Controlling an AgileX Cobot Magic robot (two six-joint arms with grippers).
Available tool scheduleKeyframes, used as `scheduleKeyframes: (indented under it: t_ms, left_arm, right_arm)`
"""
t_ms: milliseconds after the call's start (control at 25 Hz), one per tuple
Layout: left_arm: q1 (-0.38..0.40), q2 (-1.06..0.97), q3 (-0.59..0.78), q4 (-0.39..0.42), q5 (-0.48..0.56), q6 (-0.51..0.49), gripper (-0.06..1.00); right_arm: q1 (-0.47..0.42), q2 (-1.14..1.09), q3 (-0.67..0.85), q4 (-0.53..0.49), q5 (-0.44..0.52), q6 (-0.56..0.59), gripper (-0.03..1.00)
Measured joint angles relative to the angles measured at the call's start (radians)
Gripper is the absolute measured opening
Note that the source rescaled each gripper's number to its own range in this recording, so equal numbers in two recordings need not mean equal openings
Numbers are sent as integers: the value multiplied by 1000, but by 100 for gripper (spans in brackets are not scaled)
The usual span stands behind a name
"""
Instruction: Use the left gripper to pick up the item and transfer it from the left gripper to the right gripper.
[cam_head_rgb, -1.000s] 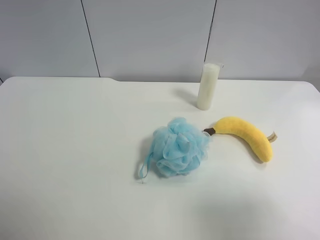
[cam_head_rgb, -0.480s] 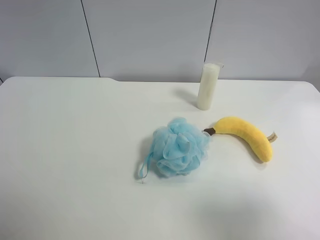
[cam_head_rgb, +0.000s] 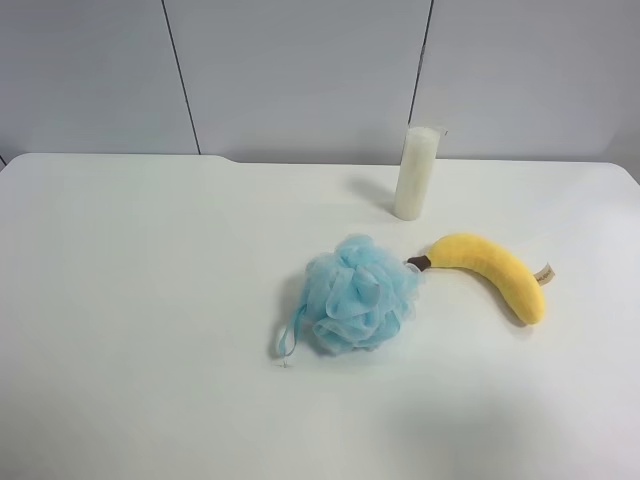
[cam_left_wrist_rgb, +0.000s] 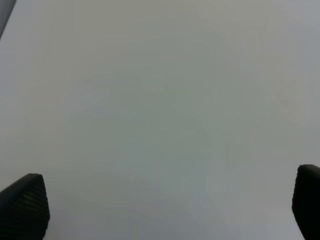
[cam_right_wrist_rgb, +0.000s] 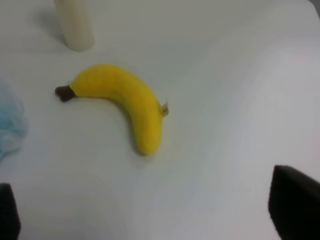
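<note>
The yellow plush banana (cam_head_rgb: 492, 271) lies on the white table (cam_head_rgb: 150, 300), its dark stem tip toward the blue sponge and its tan tag at the far end. It also shows in the right wrist view (cam_right_wrist_rgb: 122, 100), some way ahead of the right gripper (cam_right_wrist_rgb: 150, 215), whose fingertips (cam_right_wrist_rgb: 295, 205) stand wide apart and empty. The left gripper (cam_left_wrist_rgb: 165, 210) is open and empty over bare table; its fingertips (cam_left_wrist_rgb: 22, 205) show at the frame corners. No banana shows in the left wrist view. Neither arm shows in the exterior high view.
A fluffy light-blue mesh bath sponge (cam_head_rgb: 356, 294) with a loop sits just beside the banana's stem. A tall white cylinder (cam_head_rgb: 416, 172) stands behind them near the table's back edge; its base shows in the right wrist view (cam_right_wrist_rgb: 75, 25).
</note>
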Motion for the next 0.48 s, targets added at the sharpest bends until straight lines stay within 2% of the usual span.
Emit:
scheduleKeyframes:
  t_ms: [160, 480]
  left_arm:
    - [66, 0, 0, 0, 0, 0, 100]
    - [76, 0, 0, 0, 0, 0, 100]
  right_arm:
    - [0, 0, 0, 0, 0, 0, 100]
    - [0, 0, 0, 0, 0, 0, 100]
